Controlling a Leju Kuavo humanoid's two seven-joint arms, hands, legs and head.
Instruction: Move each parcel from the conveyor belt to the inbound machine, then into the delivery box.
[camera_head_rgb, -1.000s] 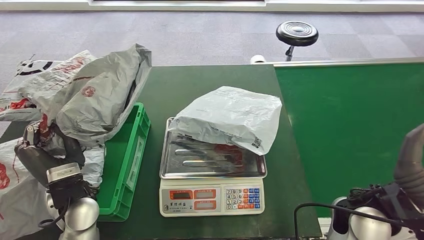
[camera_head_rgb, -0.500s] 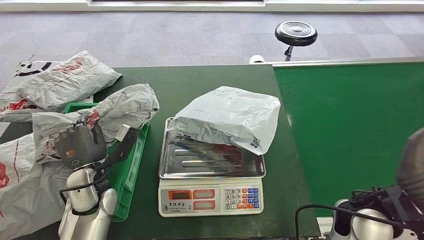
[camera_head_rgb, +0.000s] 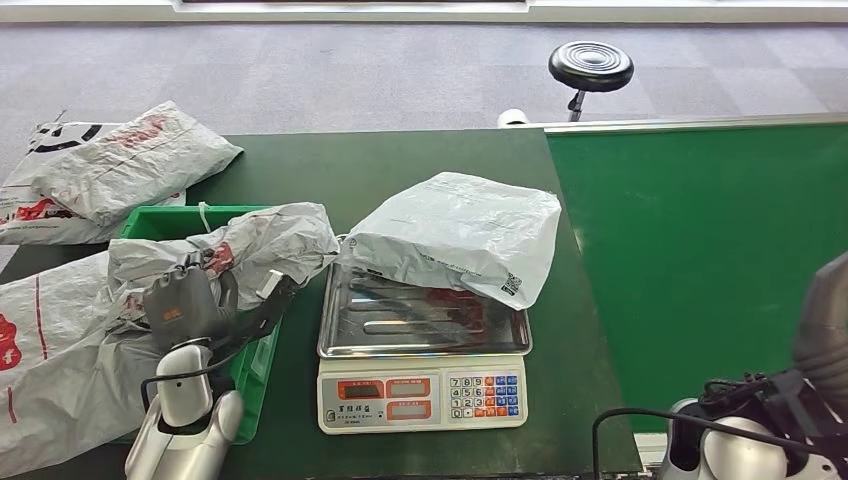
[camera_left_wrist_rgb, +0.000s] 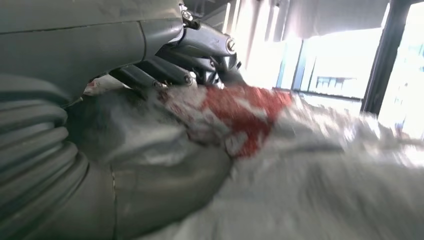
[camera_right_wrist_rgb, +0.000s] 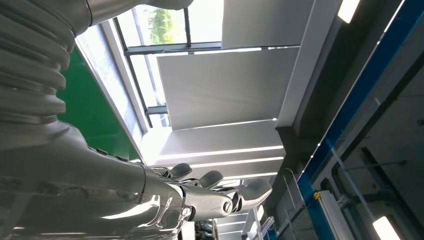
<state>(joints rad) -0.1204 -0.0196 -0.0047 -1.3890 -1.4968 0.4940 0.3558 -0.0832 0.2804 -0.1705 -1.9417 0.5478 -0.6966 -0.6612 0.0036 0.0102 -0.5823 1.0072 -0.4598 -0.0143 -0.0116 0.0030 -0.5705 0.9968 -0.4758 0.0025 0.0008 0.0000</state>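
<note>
The left hand is letting go of a crumpled grey parcel (camera_head_rgb: 262, 240) over the green crate (camera_head_rgb: 254, 362). Right hand (camera_right_wrist_rgb: 220, 192) is pointing up with fingers spread, holding nothing. Another parcel (camera_head_rgb: 455, 236) is lying on the weighing scale (camera_head_rgb: 422, 388).

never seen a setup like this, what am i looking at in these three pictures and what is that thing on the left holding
This is a humanoid robot with two silver arms, each ending in a hand. The wide picture is its head camera looking down at a green table; the other two come from cameras at its wrists.

In the middle stands a weighing scale with a grey parcel lying on its steel tray. To the left is a green crate, with more grey bags around it.

The left hand is letting go of a crumpled grey parcel with red print over the crate; the left wrist view shows its fingers pressed into that bag. The right hand points up at the ceiling, fingers apart, holding nothing.
</note>
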